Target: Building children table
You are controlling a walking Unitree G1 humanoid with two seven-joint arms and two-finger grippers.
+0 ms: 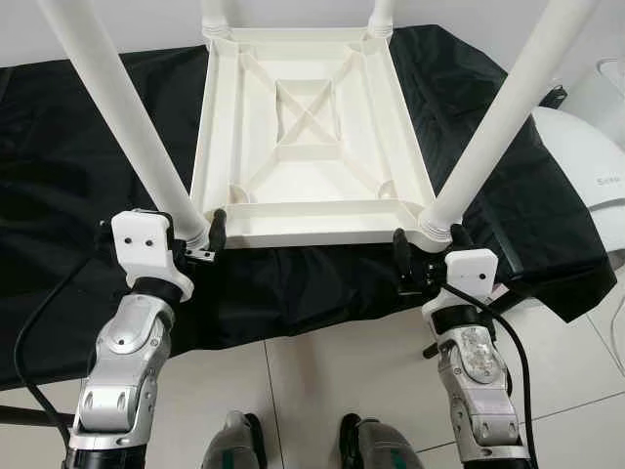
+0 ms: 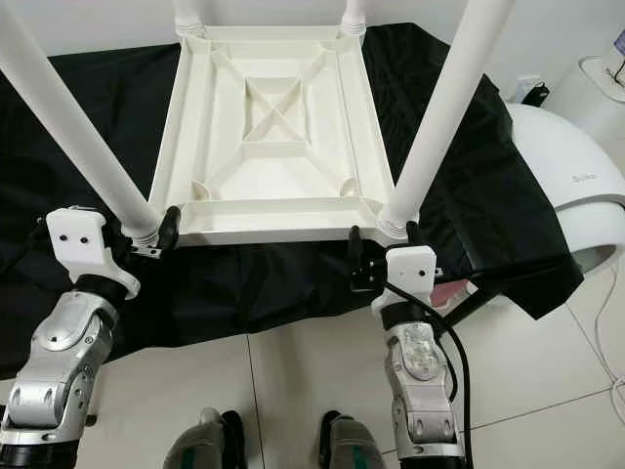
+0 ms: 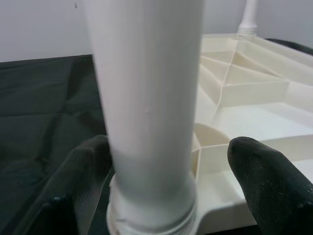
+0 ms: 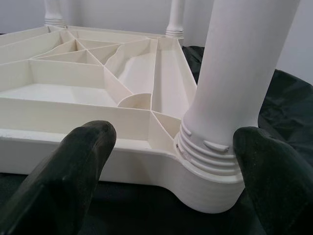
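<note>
Upturned white kids table (image 1: 312,137) on black cloth (image 1: 88,195), left hand (image 1: 200,239) and right hand (image 1: 428,256) both released, straddling near leg bases.

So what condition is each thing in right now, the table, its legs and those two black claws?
White plastic tabletop: upside down on the black cloth.
Four white plastic legs: standing upright in the corner sockets.
Left gripper: open, fingers either side of the near left leg's base.
Right gripper: open, fingers straddling the near right leg at its socket.
</note>
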